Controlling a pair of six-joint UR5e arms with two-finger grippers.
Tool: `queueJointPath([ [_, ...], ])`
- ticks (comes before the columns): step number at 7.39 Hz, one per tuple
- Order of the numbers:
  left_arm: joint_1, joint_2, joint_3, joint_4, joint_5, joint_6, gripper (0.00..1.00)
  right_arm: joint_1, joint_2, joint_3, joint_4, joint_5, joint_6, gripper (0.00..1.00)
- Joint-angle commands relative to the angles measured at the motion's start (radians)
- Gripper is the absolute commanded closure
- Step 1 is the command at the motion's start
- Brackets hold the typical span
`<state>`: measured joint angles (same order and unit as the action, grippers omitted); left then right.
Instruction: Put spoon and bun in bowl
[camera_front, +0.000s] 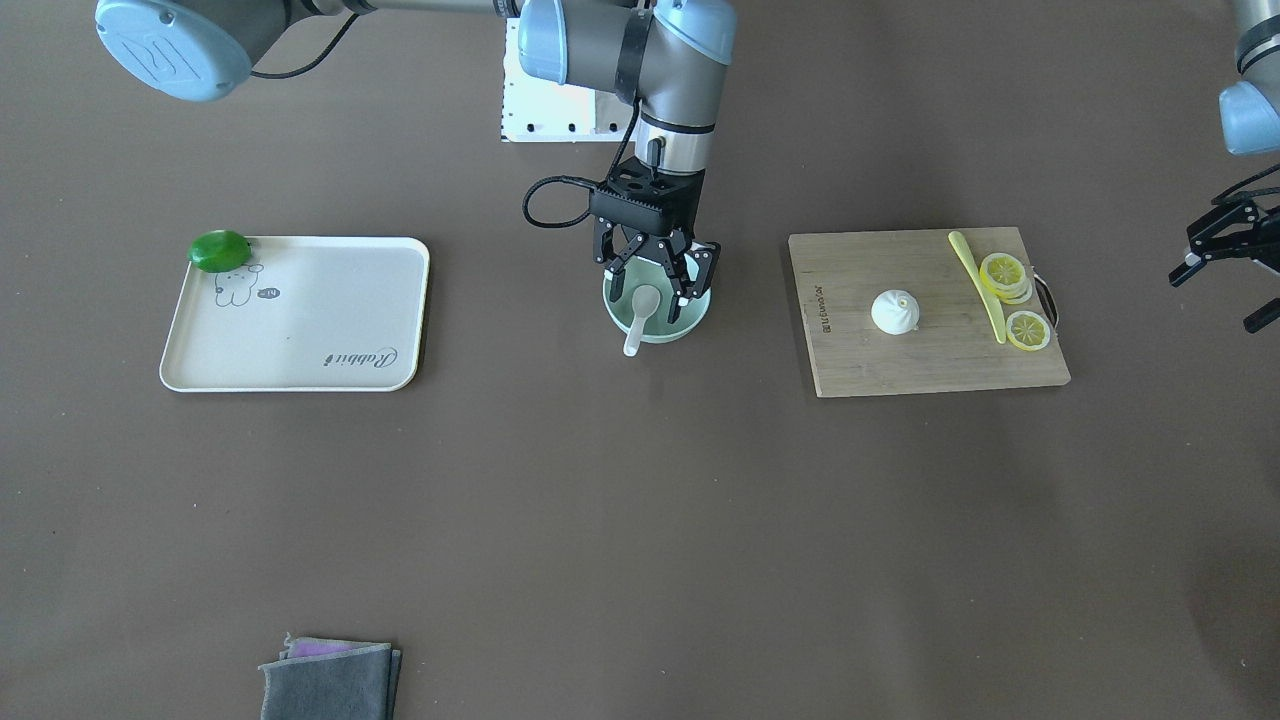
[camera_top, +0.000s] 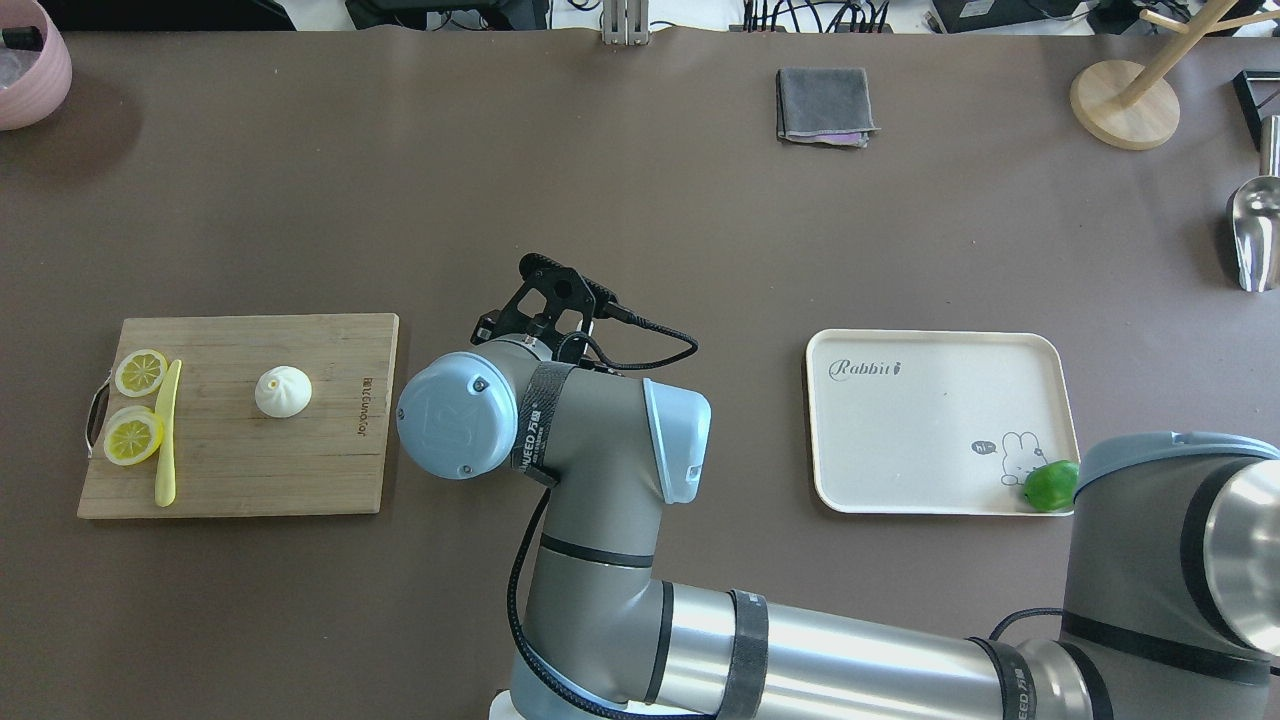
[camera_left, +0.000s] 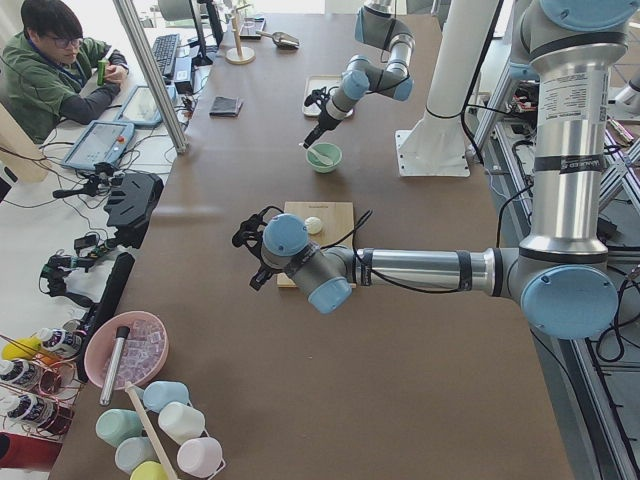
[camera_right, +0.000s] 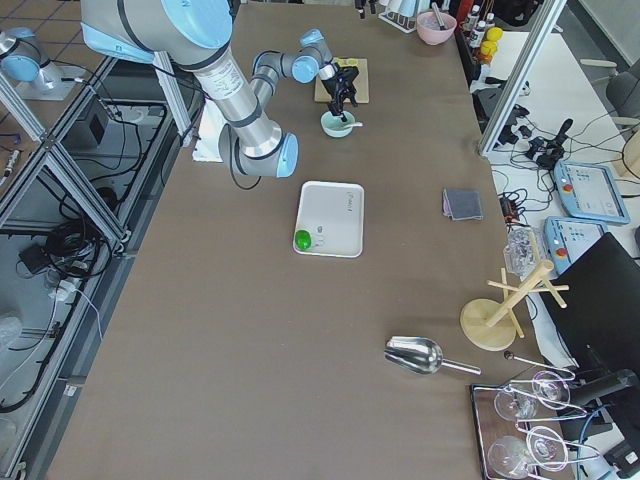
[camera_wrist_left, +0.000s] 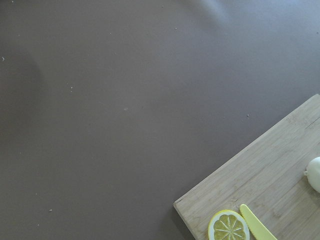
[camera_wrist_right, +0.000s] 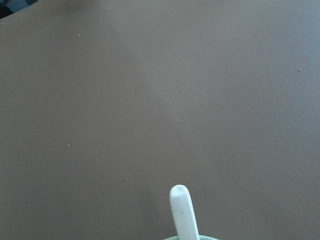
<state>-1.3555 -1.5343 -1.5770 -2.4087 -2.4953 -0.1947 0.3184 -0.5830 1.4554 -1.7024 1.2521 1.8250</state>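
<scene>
Brown tabletop: right jaws spread wide, empty, over the bowl (camera_front: 690, 325), spoon (camera_front: 640, 318) in. Bun (camera_front: 896, 312), three o'clock in the front-facing view, looks soft and light, so pinch its sides gently. Left jaws look open, empty.

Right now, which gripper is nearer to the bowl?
The right gripper. It hangs directly over the bowl, with its jaws spread. The left gripper is far off, past the other side of the cutting board.

The right arm (camera_top: 590, 600) was folded at the elbow, wrist turned down at a slant. The right end effector (camera_front: 652, 290) pointed downward, fingers spread wide. The left arm (camera_left: 420, 268) lay stretched out low and level, and the left end effector (camera_front: 1214, 300) was tilted, fingers apart.
</scene>
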Motion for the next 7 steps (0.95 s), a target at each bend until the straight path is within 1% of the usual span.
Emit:
queueJointPath([
  [1,0.063,-0.004,-0.081,-0.012,0.018,-0.163,0.02,0.078,-0.114,0.165,0.007,0.109,-0.178,0.0],
  [2,0.15,-0.003,-0.147,-0.012,0.091,-0.257,0.02,0.14,-0.214,0.301,0.009,0.191,-0.296,0.0],
  [3,0.258,-0.004,-0.203,-0.01,0.202,-0.347,0.02,0.218,-0.327,0.419,0.013,0.287,-0.446,0.0],
  [4,0.362,-0.004,-0.236,-0.01,0.32,-0.385,0.02,0.297,-0.428,0.494,0.056,0.382,-0.572,0.0],
  [5,0.454,-0.009,-0.247,-0.01,0.443,-0.388,0.02,0.377,-0.525,0.499,0.137,0.492,-0.705,0.0],
  [6,0.522,-0.016,-0.247,-0.01,0.52,-0.39,0.02,0.452,-0.617,0.497,0.242,0.58,-0.824,0.0],
  [7,0.564,-0.021,-0.244,-0.009,0.568,-0.39,0.02,0.528,-0.683,0.497,0.301,0.69,-0.924,0.0],
])
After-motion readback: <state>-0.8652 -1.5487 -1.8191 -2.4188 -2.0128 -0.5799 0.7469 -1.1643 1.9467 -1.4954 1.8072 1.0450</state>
